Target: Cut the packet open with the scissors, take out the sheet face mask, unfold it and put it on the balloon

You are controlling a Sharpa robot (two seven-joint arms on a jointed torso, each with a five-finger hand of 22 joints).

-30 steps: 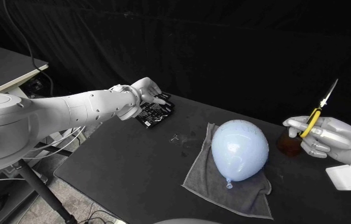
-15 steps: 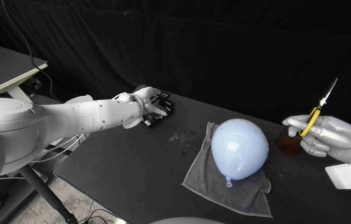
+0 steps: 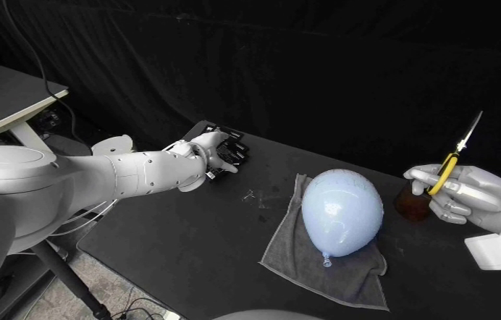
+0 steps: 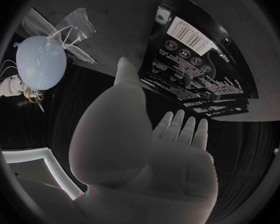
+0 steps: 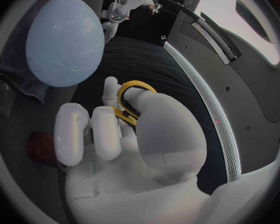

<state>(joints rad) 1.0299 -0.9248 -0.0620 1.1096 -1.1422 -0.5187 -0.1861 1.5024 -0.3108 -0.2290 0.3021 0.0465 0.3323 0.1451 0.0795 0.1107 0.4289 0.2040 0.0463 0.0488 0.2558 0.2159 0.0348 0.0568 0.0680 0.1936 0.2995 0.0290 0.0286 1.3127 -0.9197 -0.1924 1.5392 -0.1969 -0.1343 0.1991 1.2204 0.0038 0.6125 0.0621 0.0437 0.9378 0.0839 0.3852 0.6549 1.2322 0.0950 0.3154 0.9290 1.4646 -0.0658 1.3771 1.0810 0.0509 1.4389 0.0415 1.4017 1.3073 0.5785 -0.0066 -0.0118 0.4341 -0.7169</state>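
The robot's left hand is open over the black packet, which lies flat on the worktop at its far left corner. Well apart at the right edge, the right hand has its fingers wrapped round the yellow-handled scissors, blades pointing up. Between them the pale blue balloon lies on a grey cloth

The packet is glossy black film, perhaps plastic. The balloon is smooth, faintly shiny rubber; the cloth is soft, matt grey towelling. The scissors have yellow plastic handles and bright metal blades. The table is matt black.
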